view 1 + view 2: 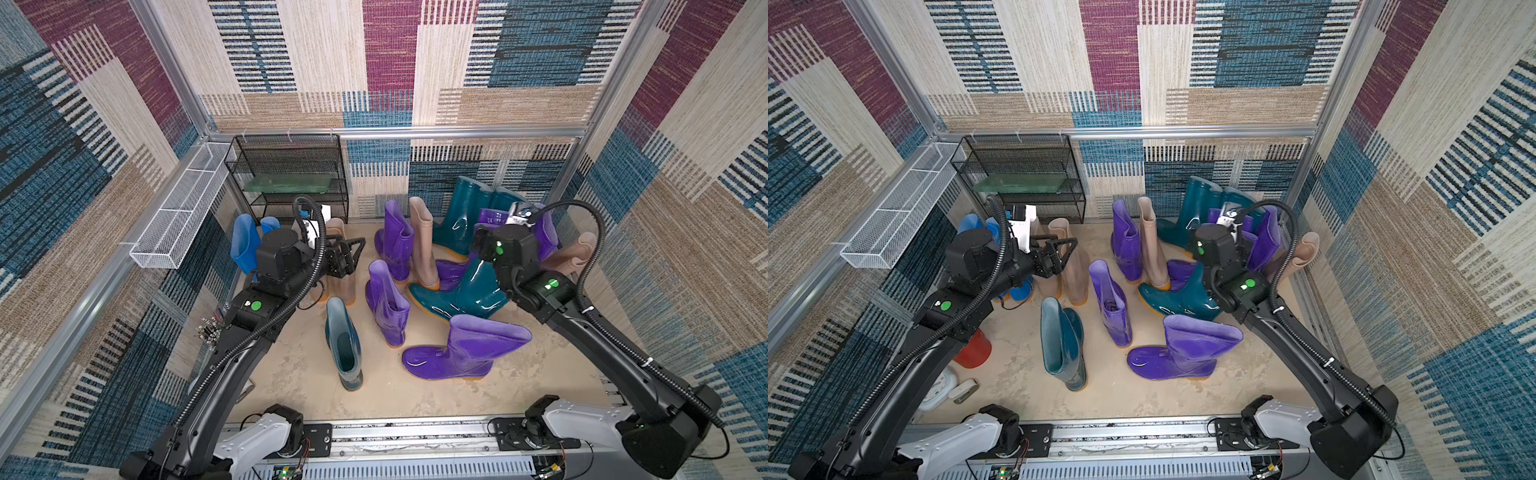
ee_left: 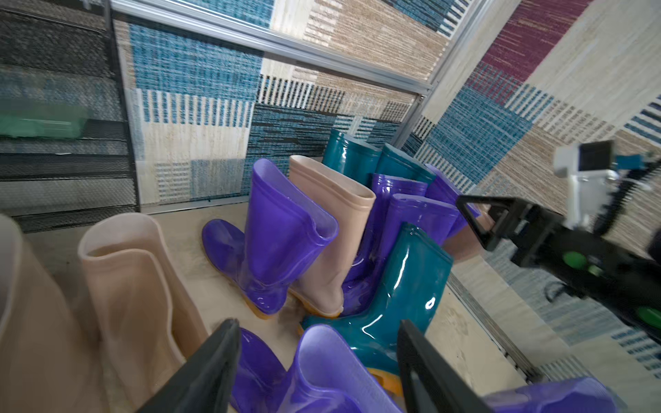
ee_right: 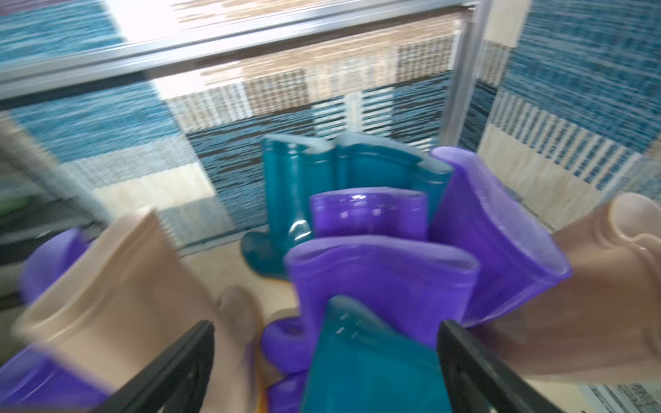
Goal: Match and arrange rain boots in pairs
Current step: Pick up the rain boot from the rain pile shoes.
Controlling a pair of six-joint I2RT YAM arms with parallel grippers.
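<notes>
Nearest the arms' bases, a dark teal boot (image 1: 343, 345) stands upright on the mottled beige floor (image 1: 291, 386), its oval mouth facing up. To its right a short purple boot (image 1: 461, 351) sits on its orange sole, glossy at the toe, its wide cuff pale and matt inside. Behind them a slimmer purple boot (image 1: 386, 307) stands upright, and near it lies a second teal boot (image 1: 461, 293), slick with highlights.

The right gripper (image 3: 325, 323) hangs over that second teal boot. Its black jaws are spread wide. In the blurred wrist view the teal cuff lies between them with a gap on the left side only, and nothing is pinched. The left gripper (image 1: 351, 249) hovers at the cuffs of two beige boots (image 1: 1077, 282), jaws parted in a V and empty. Whether a finger brushes the beige rubber I cannot tell. Left of them, bright blue boots (image 1: 245, 245) stand partly hidden by the arm.

Farther back a tall purple boot (image 1: 397, 241) and a tall beige boot (image 1: 422, 245) stand touching, both banded near the rim. Tall teal boots (image 1: 469, 208) stand paired at the back wall with more purple boots (image 2: 422, 211) crowded in front, and a leaning beige boot (image 1: 569, 255) rests by the right wall. In the far left corner are a black mesh rack (image 1: 286, 145) and a white wire basket (image 1: 151, 257) on the side rail.
</notes>
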